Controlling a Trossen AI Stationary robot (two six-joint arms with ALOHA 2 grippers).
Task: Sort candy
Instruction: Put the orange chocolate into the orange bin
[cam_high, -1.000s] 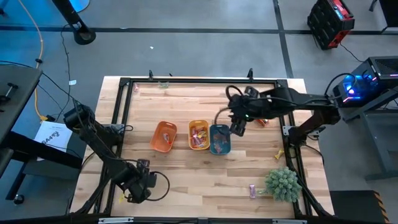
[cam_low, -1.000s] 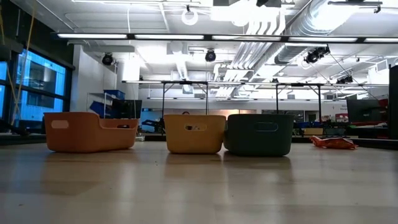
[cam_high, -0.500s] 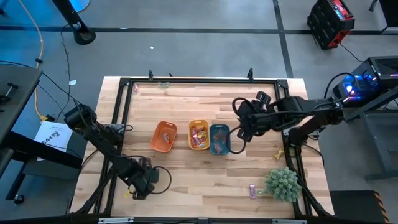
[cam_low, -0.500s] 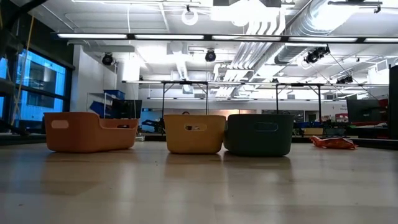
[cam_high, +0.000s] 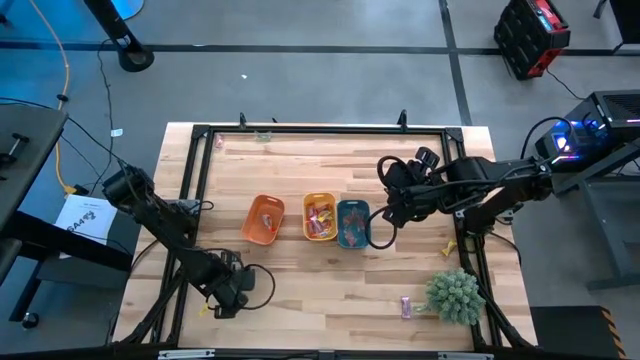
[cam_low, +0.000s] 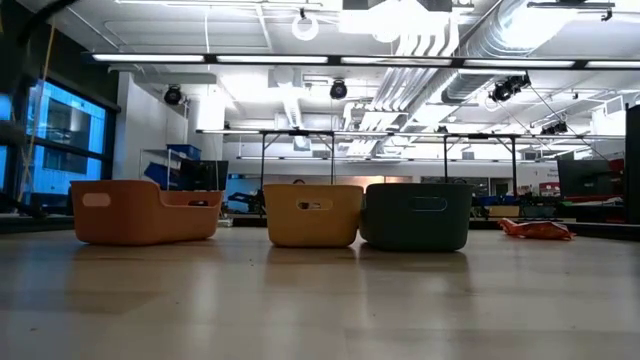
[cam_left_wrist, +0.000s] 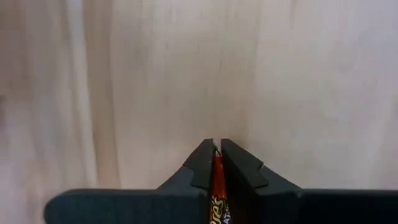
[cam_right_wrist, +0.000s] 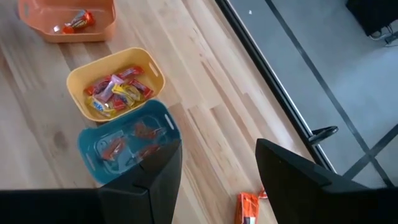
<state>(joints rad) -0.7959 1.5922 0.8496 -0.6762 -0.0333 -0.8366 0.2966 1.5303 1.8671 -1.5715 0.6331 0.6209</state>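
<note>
My left gripper (cam_left_wrist: 216, 144) stands at the table's near left corner (cam_high: 226, 293), pointing down and shut on an orange-red wrapped candy (cam_left_wrist: 217, 177). My right gripper (cam_right_wrist: 217, 180) hangs open above the table, just right of the teal tray (cam_high: 353, 222), holding nothing. The orange tray (cam_high: 263, 219), yellow tray (cam_high: 319, 216) and teal tray stand in a row mid-table, each with candy inside. Loose candy lies on the wood: an orange one (cam_right_wrist: 249, 208), a yellow one (cam_high: 450, 243) and a pink one (cam_high: 406, 305). My left gripper pinches the orange-red wrapper (cam_left_wrist: 218, 163) between its two fingers, coming from above and pointing down. The wrapper shows as a thin strip running back between the fingers. Whether it still touches the wood, I cannot tell.
A spiky green plant ball (cam_high: 455, 295) sits at the near right corner. A black frame (cam_high: 300, 131) runs around the table's edges. In the low view the three trays (cam_low: 313, 213) stand side by side, with an orange candy (cam_low: 535, 228) to their right.
My right gripper has swung from over the teal tray toward the table's right edge, turning as it went. My left gripper has dropped slightly and closed at the near left corner.
</note>
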